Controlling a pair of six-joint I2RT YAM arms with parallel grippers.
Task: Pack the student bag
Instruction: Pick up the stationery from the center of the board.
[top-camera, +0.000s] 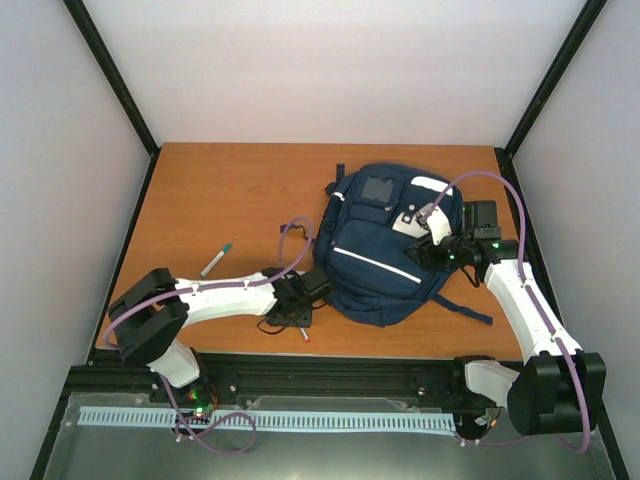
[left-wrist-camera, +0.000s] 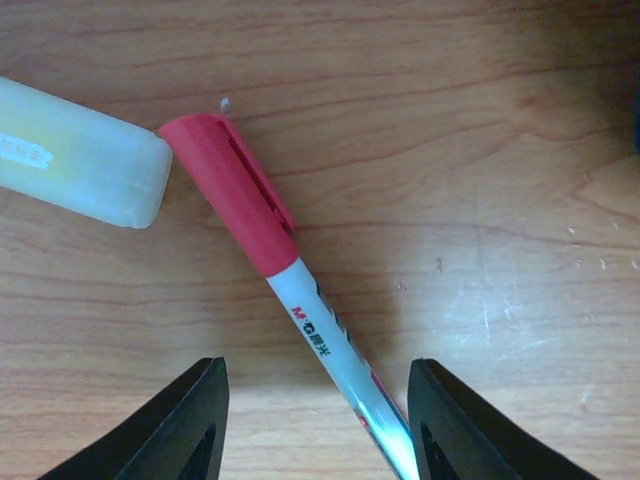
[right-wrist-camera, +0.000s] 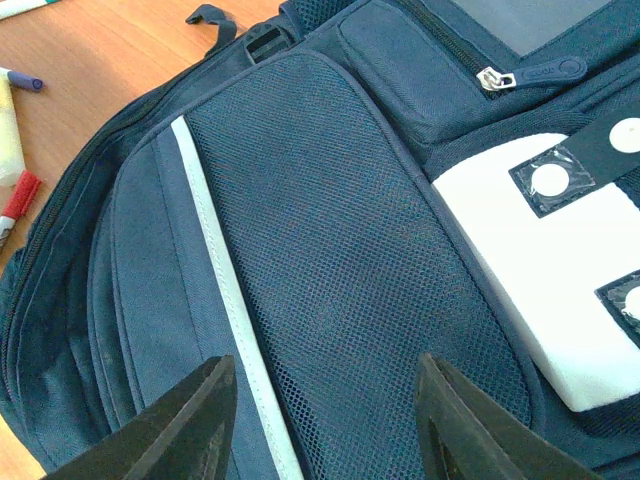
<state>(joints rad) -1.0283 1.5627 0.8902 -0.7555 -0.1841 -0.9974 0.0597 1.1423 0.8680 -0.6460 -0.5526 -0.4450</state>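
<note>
Left gripper (left-wrist-camera: 315, 420): jaws stand apart, straddling the barrel of a red-capped pen (left-wrist-camera: 300, 305) that lies flat on the table (top-camera: 230, 190). Neither finger touches the pen, and nothing is held.

Right gripper (right-wrist-camera: 325, 410): jaws likewise apart and empty, poised over the mesh front pocket of the student bag (top-camera: 385, 250).

Location of bag: flat on the right half of the table, front face up, straps trailing toward the near edge.

Progress: judged early. No item can be seen inside the bag. The front zip in the right wrist view looks closed. Whether the main compartment is open cannot be confirmed from these angles.

Outstanding: the red-capped pen, a pale yellow highlighter (left-wrist-camera: 80, 150) just beside its cap, and a green-capped marker (top-camera: 215, 260) further left all lie unpacked on the table.

Surface: orange-brown wood grain, lightly scuffed near the pen.

Enclosure: plain pale walls on three sides with black frame posts at the corners.
</note>
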